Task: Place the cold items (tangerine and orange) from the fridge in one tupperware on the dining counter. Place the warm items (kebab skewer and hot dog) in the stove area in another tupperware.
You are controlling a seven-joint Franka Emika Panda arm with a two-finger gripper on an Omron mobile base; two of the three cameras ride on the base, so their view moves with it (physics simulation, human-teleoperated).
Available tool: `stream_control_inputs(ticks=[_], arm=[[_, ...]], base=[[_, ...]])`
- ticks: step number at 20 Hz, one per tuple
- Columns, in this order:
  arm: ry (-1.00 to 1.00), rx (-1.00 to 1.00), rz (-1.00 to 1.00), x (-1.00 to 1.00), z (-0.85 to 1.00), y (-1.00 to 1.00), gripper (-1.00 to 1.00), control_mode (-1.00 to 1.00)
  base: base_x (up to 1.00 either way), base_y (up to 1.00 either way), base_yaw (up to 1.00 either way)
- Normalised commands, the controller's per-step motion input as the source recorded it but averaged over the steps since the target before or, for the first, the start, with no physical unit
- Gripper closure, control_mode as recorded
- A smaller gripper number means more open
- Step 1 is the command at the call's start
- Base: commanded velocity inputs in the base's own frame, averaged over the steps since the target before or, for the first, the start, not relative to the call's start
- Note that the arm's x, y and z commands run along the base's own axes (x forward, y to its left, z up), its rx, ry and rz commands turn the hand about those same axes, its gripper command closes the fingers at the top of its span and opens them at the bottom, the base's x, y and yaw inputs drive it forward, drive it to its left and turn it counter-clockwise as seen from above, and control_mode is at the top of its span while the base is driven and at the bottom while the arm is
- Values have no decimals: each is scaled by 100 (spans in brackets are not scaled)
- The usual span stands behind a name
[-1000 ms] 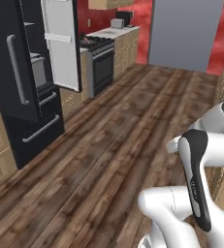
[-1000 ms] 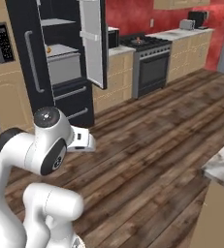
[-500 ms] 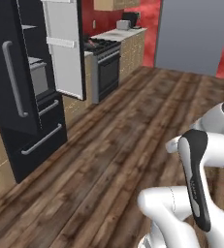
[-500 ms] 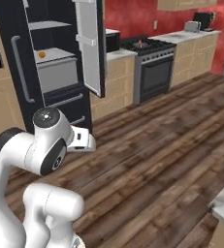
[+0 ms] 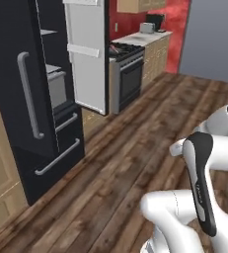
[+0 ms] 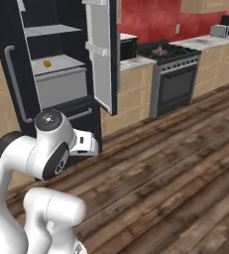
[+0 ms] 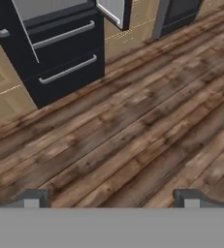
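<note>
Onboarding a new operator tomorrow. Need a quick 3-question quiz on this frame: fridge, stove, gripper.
1. True or false: the fridge's right-hand upper door stands open.
2. What small round orange item sits on the fridge shelf above the grey drawer?
A. an orange fruit
B. a hot dog
C. a tupperware
3. Fill in: the gripper hangs over bare wooden floor with its fingers ____ and nothing between them.

Key
1. True.
2. A. Whether it is the tangerine or the orange cannot be told.
3. Open, spread wide.
</note>
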Motion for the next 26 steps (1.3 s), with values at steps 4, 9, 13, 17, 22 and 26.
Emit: stream_control_inputs(ticks=[4,9,13,17,22,26], arm=[[0,0,0,0,0,0,-100,100],[0,0,0,0,0,0,-100,100],[0,0,0,0,0,0,-100,100],[0,0,0,0,0,0,-100,100],[0,0,0,0,0,0,-100,100],[0,0,0,0,0,0,-100,100]], base=[[97,24,28],[85,7,32],[63,-10,33],[32,-70,36],[27,-57,36],[36,-21,32]])
